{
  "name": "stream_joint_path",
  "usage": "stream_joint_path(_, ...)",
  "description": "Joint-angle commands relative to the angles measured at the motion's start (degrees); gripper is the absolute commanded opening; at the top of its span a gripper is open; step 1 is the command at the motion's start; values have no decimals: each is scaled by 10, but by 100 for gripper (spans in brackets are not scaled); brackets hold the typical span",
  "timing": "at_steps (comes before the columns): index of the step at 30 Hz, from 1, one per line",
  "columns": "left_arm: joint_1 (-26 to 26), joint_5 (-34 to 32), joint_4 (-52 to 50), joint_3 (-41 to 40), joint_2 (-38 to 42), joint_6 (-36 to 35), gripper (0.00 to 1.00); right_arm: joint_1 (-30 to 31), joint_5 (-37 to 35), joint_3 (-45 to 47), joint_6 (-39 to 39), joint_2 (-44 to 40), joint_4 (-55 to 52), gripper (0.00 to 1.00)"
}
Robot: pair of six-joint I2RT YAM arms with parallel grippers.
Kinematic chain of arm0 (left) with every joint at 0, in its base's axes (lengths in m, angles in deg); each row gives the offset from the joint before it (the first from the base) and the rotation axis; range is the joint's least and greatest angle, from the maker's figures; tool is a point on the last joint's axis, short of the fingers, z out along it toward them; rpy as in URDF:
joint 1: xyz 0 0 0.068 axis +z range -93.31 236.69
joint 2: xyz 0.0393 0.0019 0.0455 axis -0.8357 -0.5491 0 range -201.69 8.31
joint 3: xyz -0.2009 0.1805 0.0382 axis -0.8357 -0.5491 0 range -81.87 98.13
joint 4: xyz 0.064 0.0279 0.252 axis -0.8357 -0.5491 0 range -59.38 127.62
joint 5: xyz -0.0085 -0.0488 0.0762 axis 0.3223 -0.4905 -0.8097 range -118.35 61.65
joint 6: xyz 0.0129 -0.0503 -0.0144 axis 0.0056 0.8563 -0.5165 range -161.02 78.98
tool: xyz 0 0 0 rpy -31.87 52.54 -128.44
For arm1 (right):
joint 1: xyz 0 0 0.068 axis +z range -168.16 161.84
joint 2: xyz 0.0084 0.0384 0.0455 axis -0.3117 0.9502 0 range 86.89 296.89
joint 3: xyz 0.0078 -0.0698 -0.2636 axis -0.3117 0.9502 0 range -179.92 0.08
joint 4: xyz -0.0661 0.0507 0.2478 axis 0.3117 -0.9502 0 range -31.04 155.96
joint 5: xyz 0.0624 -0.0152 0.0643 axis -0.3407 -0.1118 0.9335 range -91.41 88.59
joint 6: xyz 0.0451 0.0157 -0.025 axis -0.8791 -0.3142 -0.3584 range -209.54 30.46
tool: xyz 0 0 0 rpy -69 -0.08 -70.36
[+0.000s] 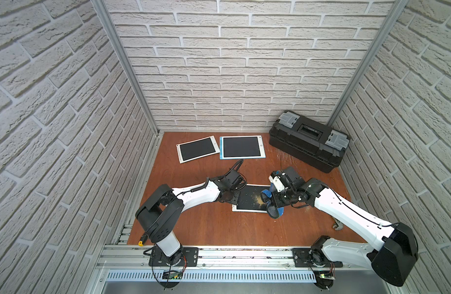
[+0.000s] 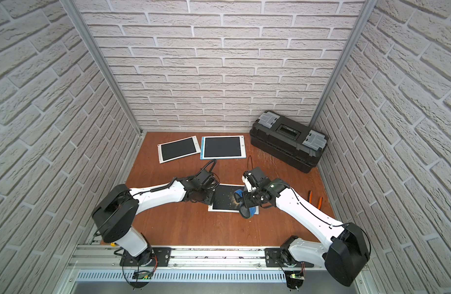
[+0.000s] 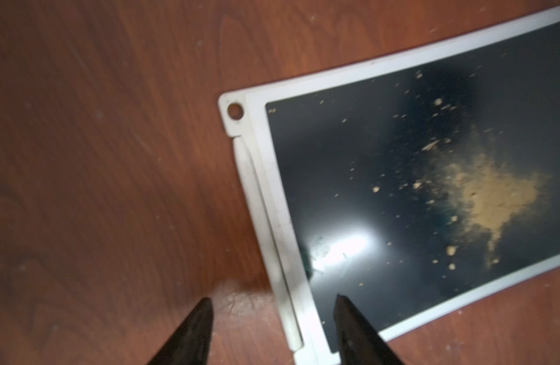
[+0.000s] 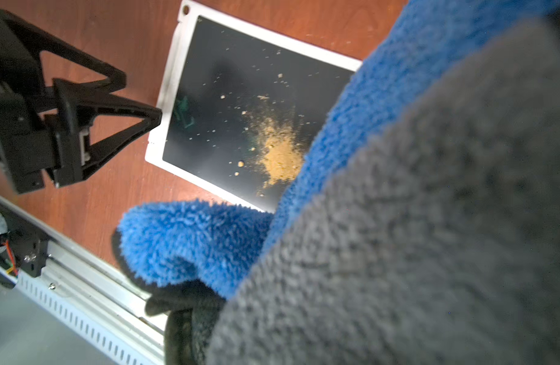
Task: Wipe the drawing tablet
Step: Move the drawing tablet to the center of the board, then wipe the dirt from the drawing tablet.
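— So, where is the tablet (image 1: 250, 199)?

— Flat on the desk (image 1: 206, 229), screen up, between my two arms. It has a white frame and a dark screen.

— And your left tool?

— My left tool (image 3: 272, 301) is at the tablet's short edge, away from the corner with the small hole. Its fingers stand apart, fairly wide. One is over bare desk just beside the tablet and the other over the screen, with the frame between them. I cannot tell whether they touch it.

— The right one?

— My right tool (image 1: 271, 199) is at the tablet's opposite end, closed tight on the cloth (image 4: 193, 240), which is blue on one face and grey on the other. The cloth hangs over that end and hides the fingers.

— Is the screen clean?

— No. A patch of tan powder (image 3: 493, 196) sits on the half nearer the cloth, right at the cloth's edge. Loose crumbs are scattered toward my left tool. A faint green smear (image 4: 184, 113) shows near the left tool's end.

— Anything else around?

— Beyond the tablet, toward the back wall, a white spare (image 1: 197, 149) and a blue spare (image 1: 241, 147) lie side by side. The toolbox (image 1: 306, 145), lid shut, stands farther back on the tablet's right. Pliers (image 2: 314, 199) lie past my right arm, well apart from the tablet.
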Motion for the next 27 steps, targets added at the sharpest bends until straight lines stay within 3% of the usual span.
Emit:
stream_joint_path(1,-4,-22,-22,-2,-2,-45,60,19,53,-3,2,15,74,3)
stream_joint_path(6,-4,11,10,-9,-11,-47,61,34,101,9,15,60,197,3)
stream_joint_path(10,-4,15,16,-14,-23,-43,62,48,83,-10,51,124,257,3)
stream_joint_path(17,-5,8,1,-30,-31,-22,62,52,86,-58,46,243,286,3)
stream_joint_path(27,-5,-17,0,-68,59,5,64,92,53,-137,71,306,237,3)
